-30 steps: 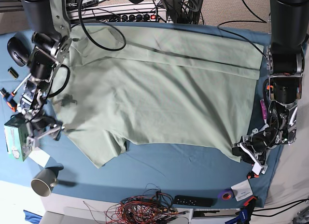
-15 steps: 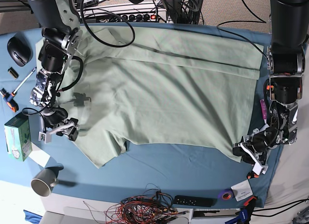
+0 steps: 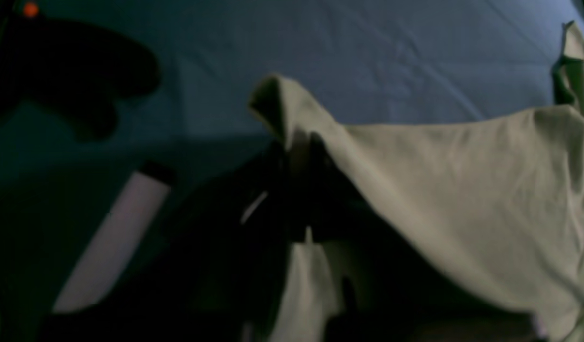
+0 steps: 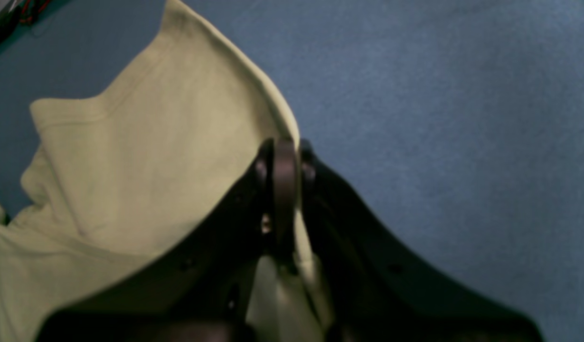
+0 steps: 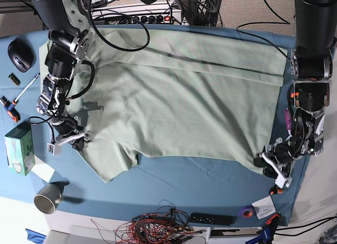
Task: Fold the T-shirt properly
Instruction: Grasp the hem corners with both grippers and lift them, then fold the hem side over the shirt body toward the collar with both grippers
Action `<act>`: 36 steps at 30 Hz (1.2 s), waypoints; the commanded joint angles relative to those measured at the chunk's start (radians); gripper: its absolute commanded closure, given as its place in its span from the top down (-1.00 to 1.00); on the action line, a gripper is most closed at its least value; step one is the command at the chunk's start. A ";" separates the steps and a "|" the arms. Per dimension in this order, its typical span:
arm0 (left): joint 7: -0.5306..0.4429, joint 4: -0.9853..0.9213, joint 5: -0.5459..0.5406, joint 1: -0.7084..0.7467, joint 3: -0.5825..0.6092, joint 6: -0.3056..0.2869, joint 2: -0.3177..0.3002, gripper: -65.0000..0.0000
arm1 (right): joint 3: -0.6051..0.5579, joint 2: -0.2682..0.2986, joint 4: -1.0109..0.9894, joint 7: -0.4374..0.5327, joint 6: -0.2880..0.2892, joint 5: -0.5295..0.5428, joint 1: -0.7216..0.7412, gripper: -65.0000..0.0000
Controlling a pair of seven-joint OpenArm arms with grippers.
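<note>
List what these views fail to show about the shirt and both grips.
- T-shirt collar and buttons: not discernible in the base view; too small or folded under.
- Left tool: left wrist view too dark and blurred to see its fingertips.
- Right tool: the fabric edge it pinches hides the layer count.

T-shirt (image 4: 145, 156): soft matt woven cloth, lightly creased between the fingers (image 4: 285, 175), which are smooth dark plastic with slight sheen. Tablecloth (image 4: 439, 118) beyond the fingers: matt cloth, fine grainy texture.
</note>
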 commanded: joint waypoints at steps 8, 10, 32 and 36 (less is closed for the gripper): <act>-0.025 0.051 -0.079 0.055 -0.004 -0.084 -0.076 -1.00 | 0.001 0.023 0.137 -0.005 0.131 0.002 0.007 -1.00; -0.023 0.058 -0.079 0.069 -0.004 -0.122 -0.090 -1.00 | 0.001 0.024 0.183 -0.020 0.131 0.045 -0.011 -1.00; 0.459 0.118 -0.568 0.130 -0.132 -0.135 -0.150 -1.00 | 0.002 0.024 0.908 -0.175 0.131 0.248 -0.539 -1.00; 0.531 0.169 -0.644 0.192 -0.153 -0.135 -0.173 -1.00 | 0.002 0.024 0.998 -0.192 0.131 0.248 -0.615 -1.00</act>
